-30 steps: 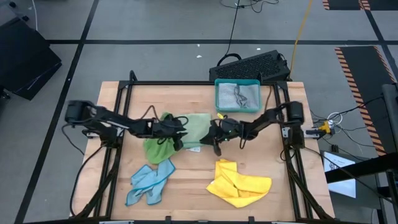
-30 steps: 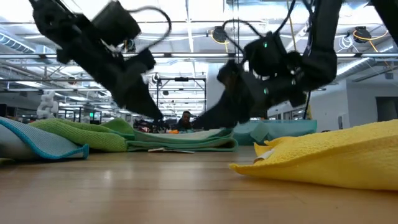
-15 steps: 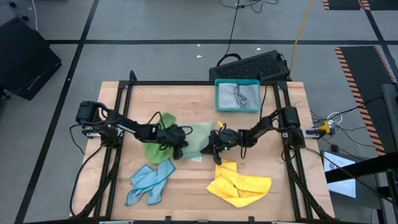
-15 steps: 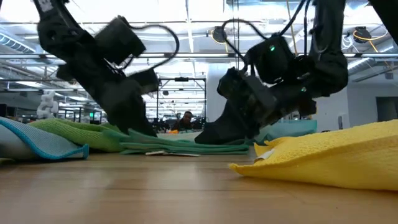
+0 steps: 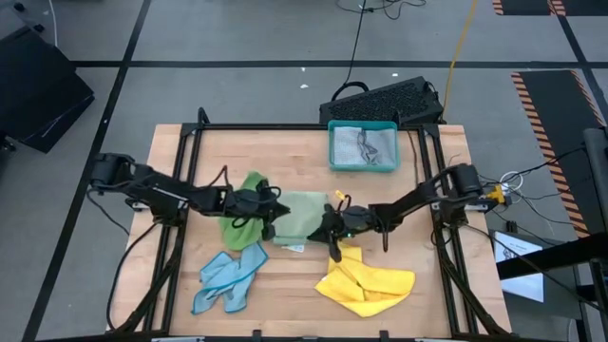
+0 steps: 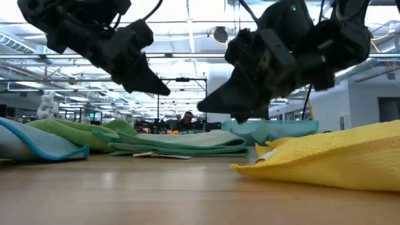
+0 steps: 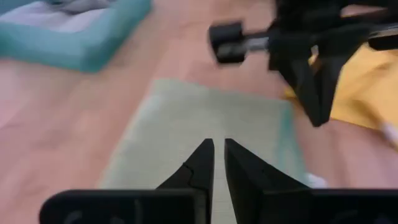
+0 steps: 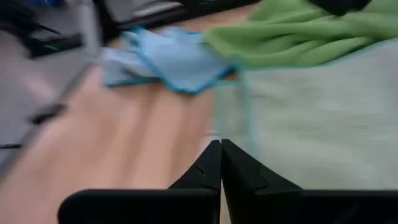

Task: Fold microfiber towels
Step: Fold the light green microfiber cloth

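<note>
Both grippers have lifted off the pale green towel since half a second ago, when their tips pressed down on it. Towel now lies folded flat at the table's middle, nothing touching it. Left gripper hovers above its left edge, fingers nearly together, a thin gap between them, holding nothing. Right gripper hangs over its right edge, fingers pressed shut, empty. Bright green towel bunched against the folded one's left side. Blue towel and yellow towel lie nearer the front edge. Teal tray at the back holds a grey cloth.
</note>
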{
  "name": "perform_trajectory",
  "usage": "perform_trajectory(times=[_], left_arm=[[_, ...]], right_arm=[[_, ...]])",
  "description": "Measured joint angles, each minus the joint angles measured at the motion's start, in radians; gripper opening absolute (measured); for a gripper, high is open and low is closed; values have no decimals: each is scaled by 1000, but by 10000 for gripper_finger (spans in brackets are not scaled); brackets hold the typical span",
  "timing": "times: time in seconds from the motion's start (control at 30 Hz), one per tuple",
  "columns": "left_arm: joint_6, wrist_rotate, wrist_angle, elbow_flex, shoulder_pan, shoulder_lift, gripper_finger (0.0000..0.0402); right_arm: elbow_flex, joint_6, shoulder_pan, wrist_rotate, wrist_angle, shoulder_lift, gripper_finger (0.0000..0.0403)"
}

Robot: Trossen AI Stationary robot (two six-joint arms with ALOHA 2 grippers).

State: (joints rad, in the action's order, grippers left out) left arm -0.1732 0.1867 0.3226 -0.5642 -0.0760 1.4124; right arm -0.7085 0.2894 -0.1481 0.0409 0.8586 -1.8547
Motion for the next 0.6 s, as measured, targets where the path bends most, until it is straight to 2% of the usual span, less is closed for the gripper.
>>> perform_trajectory(times=[0.1,0.17,0.3,0.43,0.6], left_arm=[[-3,1,1,0,36,10,45],[-13,-10,-5,0,59,30,50],[0,-60,63,-2,84,99,60],[13,-64,85,0,88,192,62],[-44,-64,113,1,100,318,63]], right_arm=[[1,-98,22,-120,-94,70,2],[-1,-147,42,-187,-83,83,2],[0,-193,87,-196,-35,42,2],[1,-184,113,-197,42,-36,2],[0,-170,113,-197,157,-145,1]])
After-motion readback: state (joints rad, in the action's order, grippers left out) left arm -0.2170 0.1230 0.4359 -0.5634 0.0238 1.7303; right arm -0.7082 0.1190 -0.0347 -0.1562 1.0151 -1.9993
